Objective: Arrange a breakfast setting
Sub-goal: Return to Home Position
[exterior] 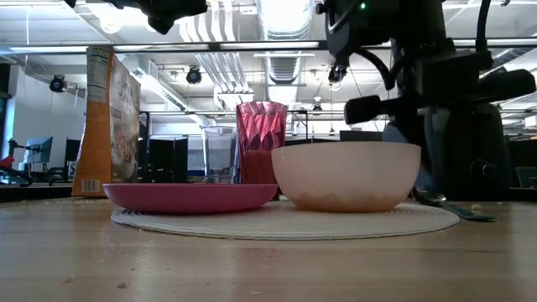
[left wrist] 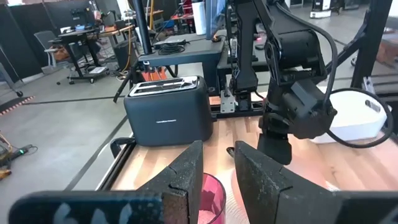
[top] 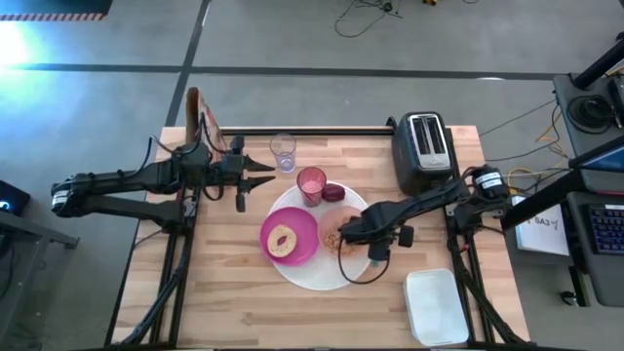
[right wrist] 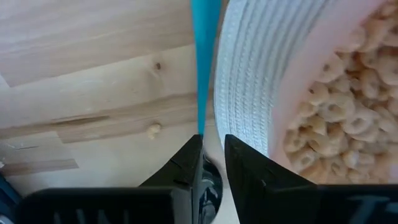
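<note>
The big round white placemat [top: 314,276] lies mid-table. On its left part sits the magenta plate [top: 302,252] with the bagel [top: 284,240], and on its right part the pale pink bowl [exterior: 346,174], filled with cereal. Behind them stand the pink tumbler [top: 311,183], the clear glass [top: 283,151] and the dark red fruit [top: 334,192]. The spoon [exterior: 443,202], with a teal handle [right wrist: 202,62], lies on the table by the placemat's right rim. My right gripper [right wrist: 213,163] points down over it, slightly open. My left gripper [top: 261,168] hovers open near the glass, holding nothing. My right gripper stands over the spoon where its handle meets its bowl [right wrist: 210,182], fingers pointing down, one on each side. I cannot tell whether either finger touches it. The spoon lies flat on the table beside the placemat's rim [right wrist: 245,81].
A dark toaster [top: 422,151] stands at the far right and a cereal box [top: 200,115] at the far left corner. A white open container [top: 436,304] lies near the front right. Bare wood shows along the near edge and at the left.
</note>
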Controlling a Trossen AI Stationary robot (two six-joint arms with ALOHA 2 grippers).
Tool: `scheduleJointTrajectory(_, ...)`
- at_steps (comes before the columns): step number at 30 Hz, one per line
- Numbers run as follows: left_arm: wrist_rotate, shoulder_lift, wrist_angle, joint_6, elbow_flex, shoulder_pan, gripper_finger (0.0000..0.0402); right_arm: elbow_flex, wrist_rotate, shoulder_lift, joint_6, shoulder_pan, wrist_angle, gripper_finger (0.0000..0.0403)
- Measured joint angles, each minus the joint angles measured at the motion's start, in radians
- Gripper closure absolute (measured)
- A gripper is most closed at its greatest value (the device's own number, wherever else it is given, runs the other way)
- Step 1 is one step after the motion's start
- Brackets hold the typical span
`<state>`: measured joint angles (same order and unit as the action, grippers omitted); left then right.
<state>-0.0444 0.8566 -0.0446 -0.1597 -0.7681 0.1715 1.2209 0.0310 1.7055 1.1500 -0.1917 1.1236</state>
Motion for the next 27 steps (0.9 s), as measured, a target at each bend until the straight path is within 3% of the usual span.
scheduleJointTrajectory(4, 0.0, -0.001, 0.004, 0.042, 0.0, 0.0, 0.0326, 0.0, 0.037, -0.051, -0.039, 0.0, 0.0, 0.0344)
scheduleJointTrajectory(10, 0.0, -0.027, -0.036, 0.041, 0.0, 0.0, 0.0326, 0.0, 0.039, -0.151, -0.221, 0.015, 0.005, 0.0344)
scheduleJointTrajectory(12, 0.0, -0.044, -0.063, 0.038, 0.0, 0.0, 0.0326, 0.0, -0.011, -0.189, -0.271, 0.033, 0.011, 0.0345)
scheduleJointTrajectory(19, 0.0, -0.114, -0.11, 0.038, 0.0, 0.0, 0.0326, -0.004, -0.361, -0.332, -0.404, 0.176, -0.012, 0.0358)
scheduleJointTrajectory(27, 0.0, -0.134, -0.168, 0.039, 0.0, 0.0, 0.0326, -0.111, -0.38, -0.453, -0.447, 0.349, -0.12, 0.036)
